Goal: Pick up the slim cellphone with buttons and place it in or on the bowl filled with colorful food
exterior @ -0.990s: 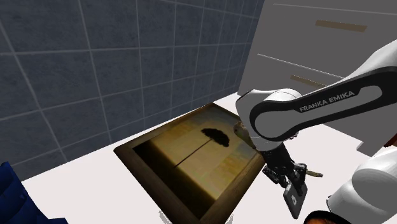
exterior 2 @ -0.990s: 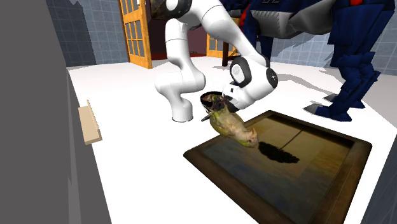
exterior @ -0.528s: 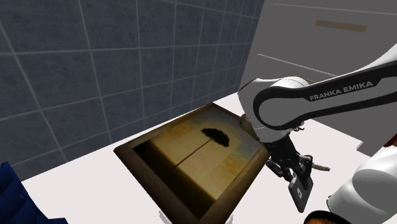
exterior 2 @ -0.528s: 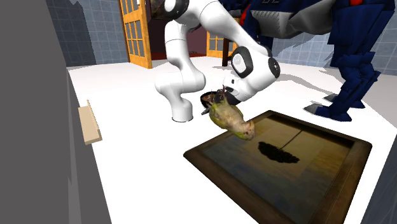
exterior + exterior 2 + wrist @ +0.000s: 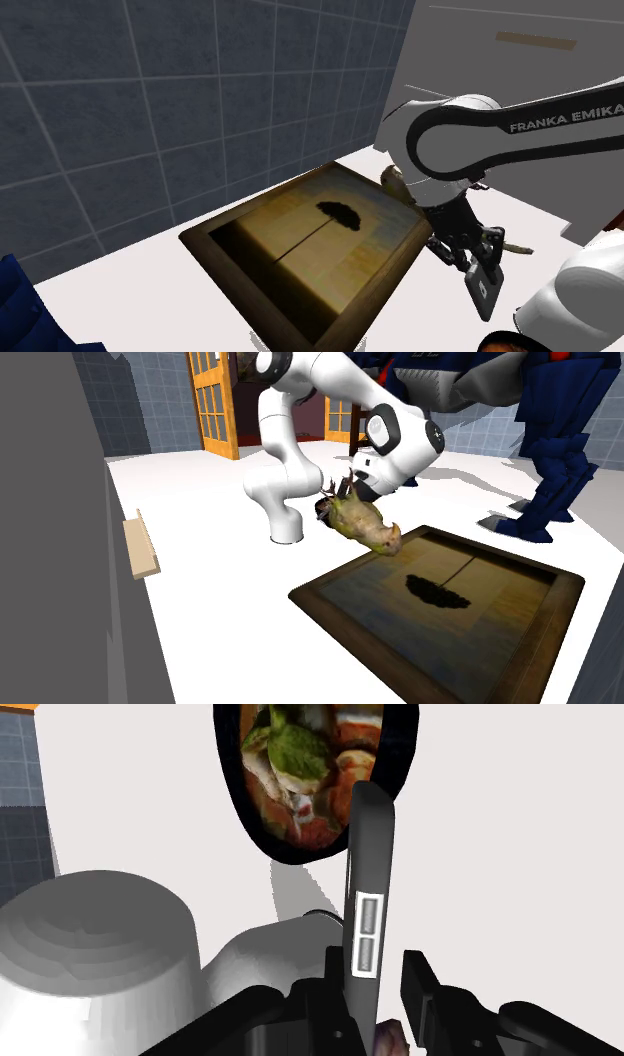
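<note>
Centrally, my black two-finger pincer [image 5: 378, 986] is clamped on the lower end of a slim, dark grey, hard-cased cellphone [image 5: 368, 874]. The cellphone is seen edge-on, with two pale side buttons, and my fingers [image 5: 421, 989] press its broad flat faces. It is in the air, clear of the white surface [image 5: 220, 602]. Its free end juts beyond my fingertips towards a black-rimmed bowl [image 5: 226, 784] heaped with green, red and pale food.

Handling, as I judge it: stiff, light and smooth-sided. It is apt to slip or pivot, since most of its length stands clear of the grip. A hold across the faces, as here, suits it better than one across the thin edges.

The bowl stands on the white surface just beside my white rounded base [image 5: 100, 944], well in from that surface's edges. It is near one corner of a dark-framed picture of a lone tree [image 5: 300, 240], which lies flat.

Pose: in the shoulder view my lettered forearm [image 5: 540, 130] reaches across above that frame's corner. The wrist bends downward and the cellphone hangs below the pincer. A yellow-green lump [image 5: 362, 524] shows at my wrist in the second exterior view; I cannot tell whether it touches.
</note>
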Tool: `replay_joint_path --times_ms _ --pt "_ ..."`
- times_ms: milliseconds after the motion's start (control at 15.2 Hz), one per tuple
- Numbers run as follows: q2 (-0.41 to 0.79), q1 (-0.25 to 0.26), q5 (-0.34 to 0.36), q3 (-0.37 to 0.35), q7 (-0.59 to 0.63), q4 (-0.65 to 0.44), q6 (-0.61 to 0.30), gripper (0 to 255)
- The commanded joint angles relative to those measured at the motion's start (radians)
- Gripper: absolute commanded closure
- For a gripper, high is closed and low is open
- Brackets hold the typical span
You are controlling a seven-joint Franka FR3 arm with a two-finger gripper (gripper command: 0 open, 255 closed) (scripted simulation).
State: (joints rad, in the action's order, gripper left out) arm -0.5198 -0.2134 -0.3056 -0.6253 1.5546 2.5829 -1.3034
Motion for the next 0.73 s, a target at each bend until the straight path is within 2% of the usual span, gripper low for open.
replay_joint_path --times_ms 0,660 --pt "-0.015 0.001 0.005 0.011 -0.003 -0.016 0.031 255" --pt "-0.066 0.005 0.028 0.058 -0.009 -0.114 0.18 255"
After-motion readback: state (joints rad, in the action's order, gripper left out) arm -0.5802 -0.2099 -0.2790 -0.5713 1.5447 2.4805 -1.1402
